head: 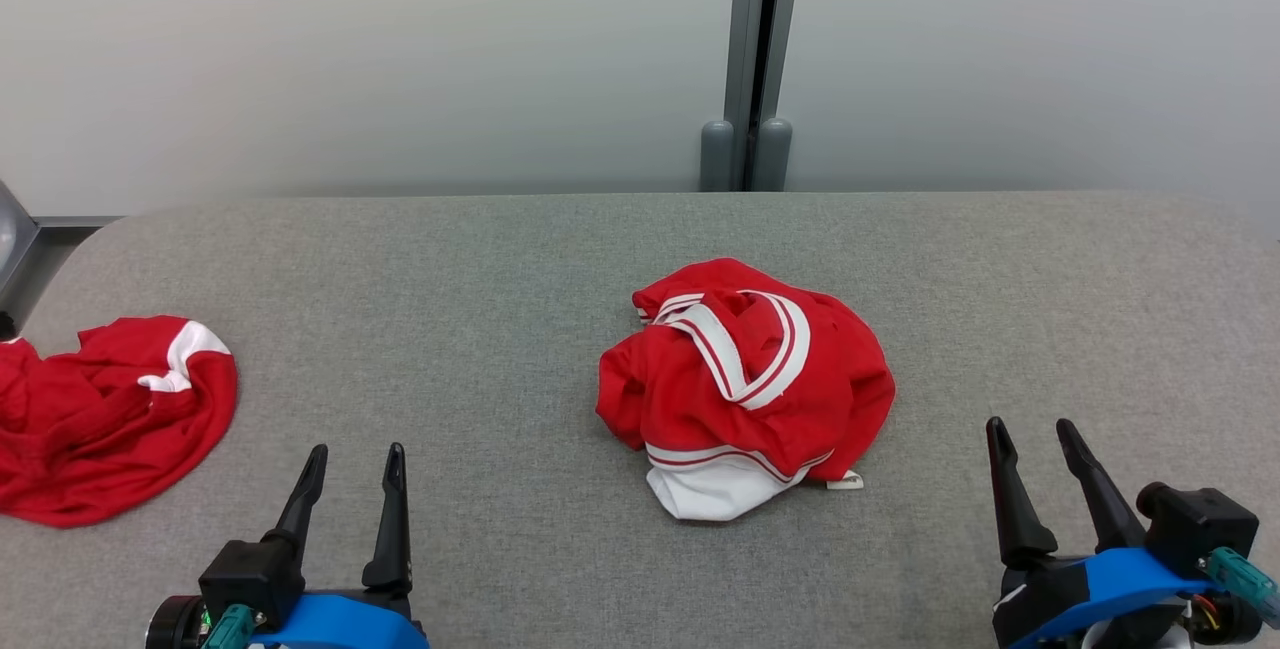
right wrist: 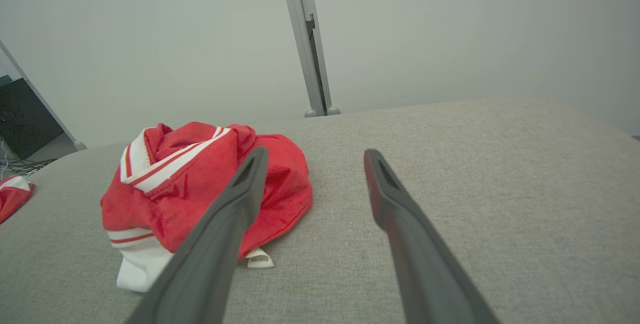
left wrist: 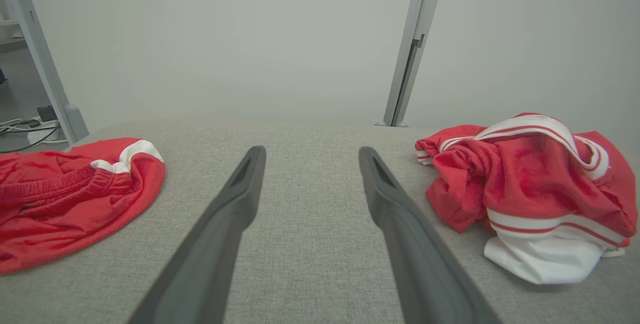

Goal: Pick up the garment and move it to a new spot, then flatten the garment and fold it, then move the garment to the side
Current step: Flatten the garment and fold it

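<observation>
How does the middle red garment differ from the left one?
The middle garment is bunched into a high heap; the left garment lies lower and more spread. The middle garment shows striped white bands and a white panel; the left garment just one small white patch. Both are red, crumpled, on the grey table.

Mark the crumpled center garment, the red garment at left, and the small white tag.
crumpled center garment [head: 700,409], head view, red fabric near its middle.
red garment at left [head: 110,419], head view, middle of the red cloth.
white tag [right wrist: 260,260], right wrist view, tag's centre.
</observation>
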